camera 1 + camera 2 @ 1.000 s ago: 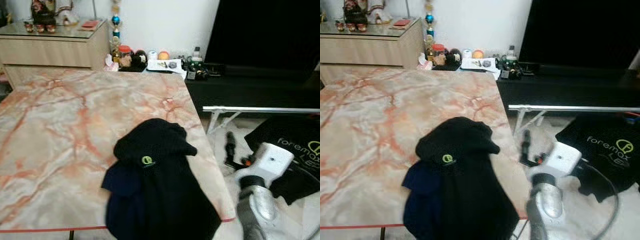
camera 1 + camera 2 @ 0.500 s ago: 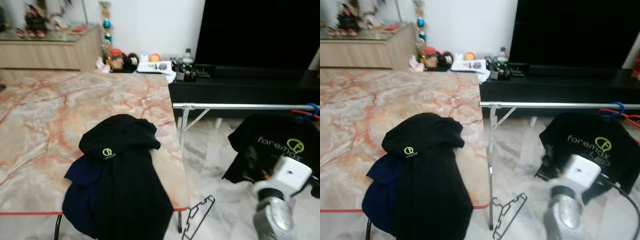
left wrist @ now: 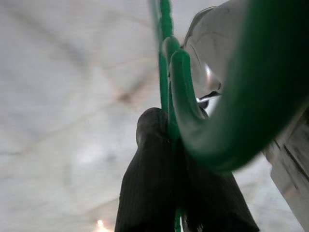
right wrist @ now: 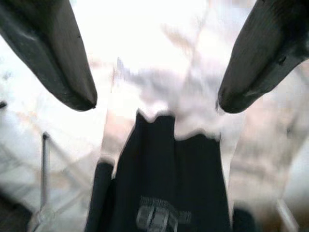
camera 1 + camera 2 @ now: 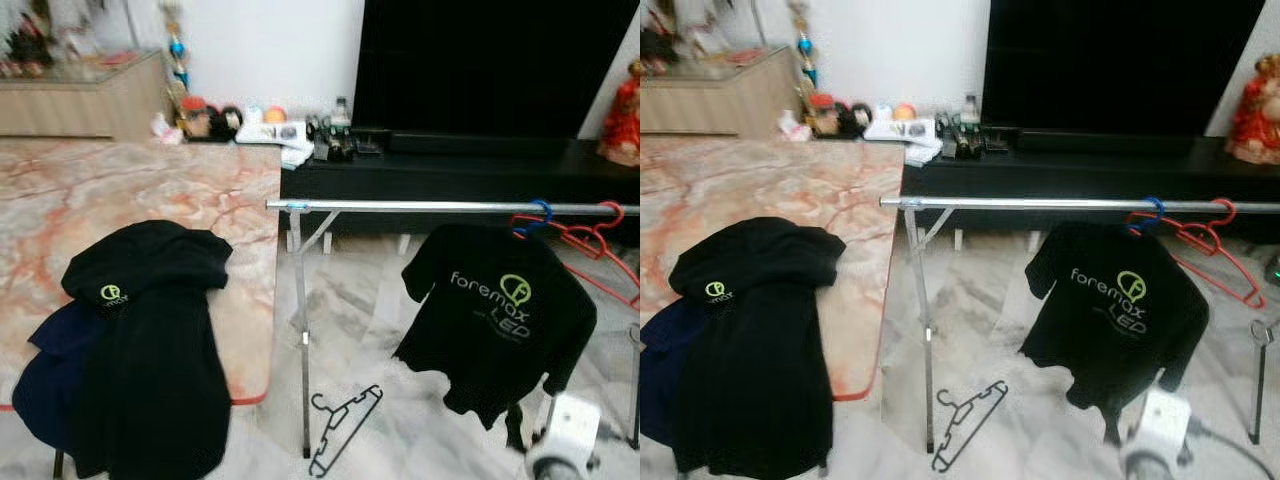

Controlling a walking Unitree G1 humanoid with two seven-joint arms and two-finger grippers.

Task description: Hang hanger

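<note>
The left gripper [image 3: 169, 159] is clamped on a green hanger [image 3: 193, 106], its black fingers [image 3: 149, 183] pressed together around the thin green shaft while the thick curved hook arcs just beyond the tips; pale marble floor [image 3: 63, 96] lies blurred behind it. From that held hanger the target, the metal clothes rail [image 5: 440, 207], lies ahead of the robot and above, its long axis running side to side across the robot's front, so the hook will probably need to be turned crosswise to the bar and lowered over it. The left arm is the one carrying the load, hence the one to make the reach. The right gripper [image 4: 154, 101] has its fingers spread wide with nothing between them, pointing toward a black foremax T-shirt [image 5: 495, 320] hanging from a blue hanger [image 5: 535, 215] on the rail, with red hangers [image 5: 590, 235] just beside it. The head cameras give the rail, a black hanger [image 5: 345, 430] lying on the floor near the rail's leg, and dark garments [image 5: 130, 350] draped over the marble table [image 5: 200, 190]; the left wrist camera supplies the grip itself.
</note>
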